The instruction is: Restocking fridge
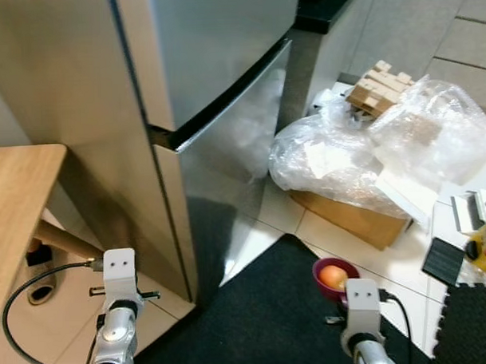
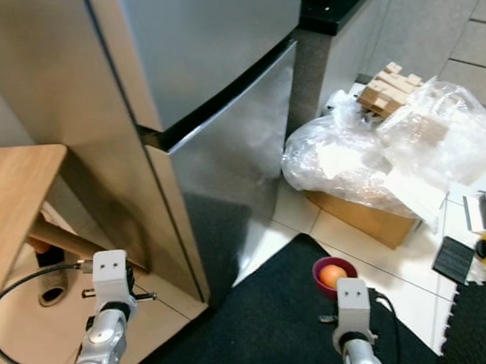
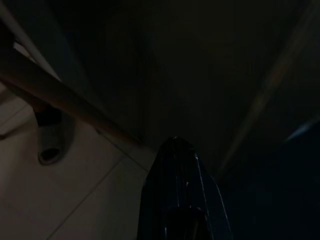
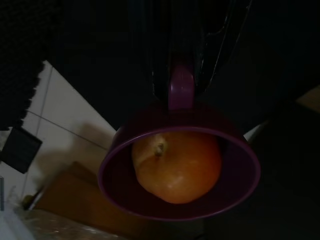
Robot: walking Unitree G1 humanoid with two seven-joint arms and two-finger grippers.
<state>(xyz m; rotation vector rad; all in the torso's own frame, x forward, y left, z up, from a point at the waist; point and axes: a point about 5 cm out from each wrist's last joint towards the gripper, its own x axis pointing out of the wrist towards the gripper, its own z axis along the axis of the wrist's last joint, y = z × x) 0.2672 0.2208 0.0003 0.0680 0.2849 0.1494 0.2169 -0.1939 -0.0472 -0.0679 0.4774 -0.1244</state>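
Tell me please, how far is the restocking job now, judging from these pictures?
Done: the right gripper has picked up a purple cup by its handle, with a tomato inside. In hand: the cup hangs in front of the fridge. Left: both fridge doors look closed, so a door must be opened and the tomato put inside. The left gripper is empty.

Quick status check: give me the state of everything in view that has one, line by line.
Fridge: both doors shut.
Cup: held by its handle, a tomato inside.
Right gripper: shut on the cup handle.
Left gripper: empty, fingers together.
Plastic bags: heaped on a cardboard box.
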